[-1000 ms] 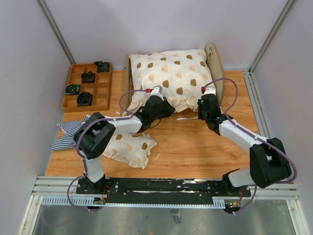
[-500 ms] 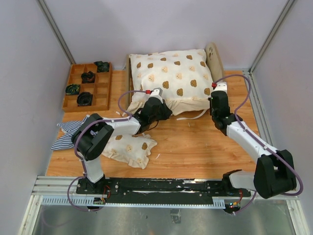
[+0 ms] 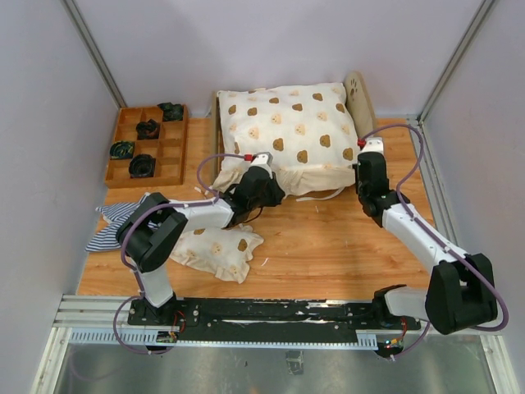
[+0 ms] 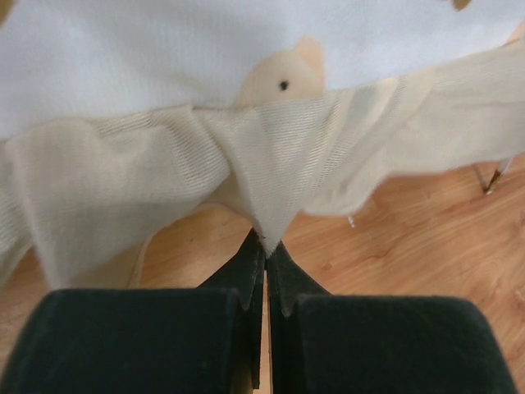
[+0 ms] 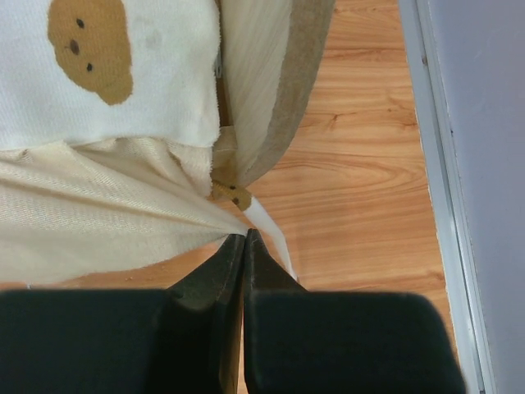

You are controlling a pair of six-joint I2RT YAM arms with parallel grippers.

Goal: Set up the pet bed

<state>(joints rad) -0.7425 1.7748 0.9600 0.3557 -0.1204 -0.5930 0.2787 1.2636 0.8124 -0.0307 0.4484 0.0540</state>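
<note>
Since both of my claws are clenched on only a thin edge of fabric, a slip is the first thing I worry about. My left claw (image 4: 264, 246) pinches a drawn-out point of the ruffle (image 4: 271, 172) on the cream bear-print ruffled quilt (image 3: 283, 131). My right claw (image 5: 245, 238) pinches the same ruffle at the other near corner, just beside the arched plywood headboard (image 5: 275, 82).

The small light plywood pet bed (image 3: 358, 98) stands at the upper centre of the top view, by the back wall, almost wholly under the quilt. If I pull unevenly, the cloth could slide out of one claw. The quilt could also skew and drag the light frame over the wooden worktop (image 3: 328, 238). A loose cream tie (image 3: 324, 195) hangs near my right fingertips and might snag on the headboard.

The blue-and-white striped mattress (image 3: 115, 220) lies crumpled at the left middle of the top view, apart from the bed, next to a small bear-print pillow (image 3: 220, 246). If the quilt is settled first, I judge the bed would be made without them.

The quilt hides the bed's base, so I cannot tell what lies inside. Both wrist views show how little fabric sits between my pads.
</note>
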